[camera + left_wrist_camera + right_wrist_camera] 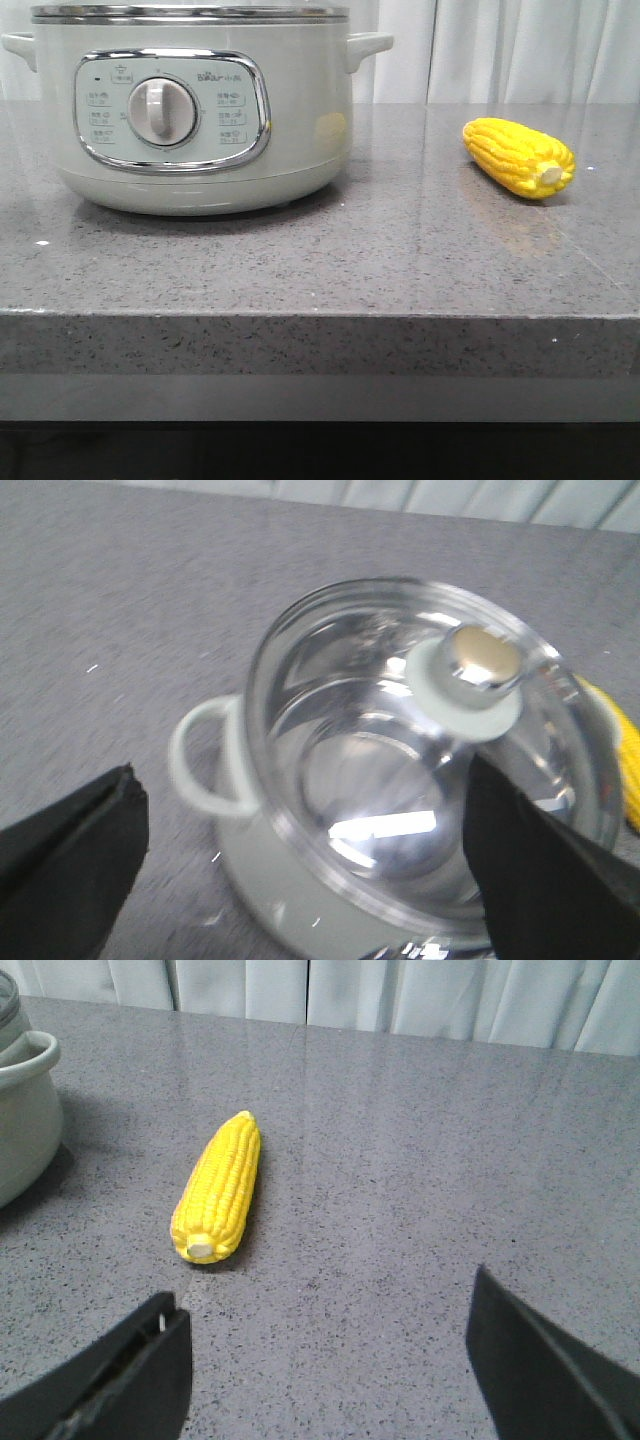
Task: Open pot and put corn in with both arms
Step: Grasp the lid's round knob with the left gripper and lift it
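Grey counter (420,1160) | corn (218,1188) — apart from spread right claw (330,1360)

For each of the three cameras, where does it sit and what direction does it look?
Front view: low at the table edge, facing forward at the pot and corn; no gripper shows.
Left wrist view: above the pot's glass lid, looking down; open left gripper.
Right wrist view: above the table, facing the corn; open right gripper.
All three share pot and corn.

A speckled grey stone countertop (420,270) fills the scene, glossy on top. Pale pleated curtains (520,50) hang along the far side.
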Robot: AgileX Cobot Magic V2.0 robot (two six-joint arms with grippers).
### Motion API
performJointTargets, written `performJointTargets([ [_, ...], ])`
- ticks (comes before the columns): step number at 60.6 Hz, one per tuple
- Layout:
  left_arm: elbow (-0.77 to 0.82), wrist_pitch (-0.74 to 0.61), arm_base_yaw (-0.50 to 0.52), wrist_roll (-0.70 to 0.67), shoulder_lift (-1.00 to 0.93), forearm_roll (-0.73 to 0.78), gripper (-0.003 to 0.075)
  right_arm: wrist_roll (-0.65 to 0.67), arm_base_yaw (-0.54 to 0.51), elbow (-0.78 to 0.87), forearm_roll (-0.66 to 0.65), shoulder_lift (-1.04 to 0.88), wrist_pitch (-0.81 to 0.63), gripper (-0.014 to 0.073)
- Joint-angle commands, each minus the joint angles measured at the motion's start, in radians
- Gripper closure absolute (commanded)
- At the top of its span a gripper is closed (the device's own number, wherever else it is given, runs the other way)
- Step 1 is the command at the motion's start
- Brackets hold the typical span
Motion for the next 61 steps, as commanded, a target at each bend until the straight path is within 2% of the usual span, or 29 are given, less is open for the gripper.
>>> performJointTargets([
  [1,-0.119,-0.043,-0.076,0.004,0.066,-0.014,0.0101,-0.007,-0.001,-0.037,-0.004,0.014,-0.072,0.0012],
  [14,-0.349,0.033,-0.238,-0.101,0.274,0.123,0.0101,-0.007,-0.001,-0.037,-0.004,0.014,-0.072,0.0012],
  [24,-0.498,0.091,-0.315,-0.127,0.399,0.174,0.0101,-0.007,-0.001,-0.037,-0.004,0.014,-0.072,0.0012],
  [36,-0.578,0.103,-0.321,-0.153,0.478,0.227,0.0101,-0.007,-0.001,-0.037,-0.004,0.014,-0.072,0.0012],
  [61,-0.578,0.086,-0.321,-0.153,0.526,0.240,0.0101,-0.007,-0.001,-0.037,-0.004,0.014,-0.072,0.0012],
])
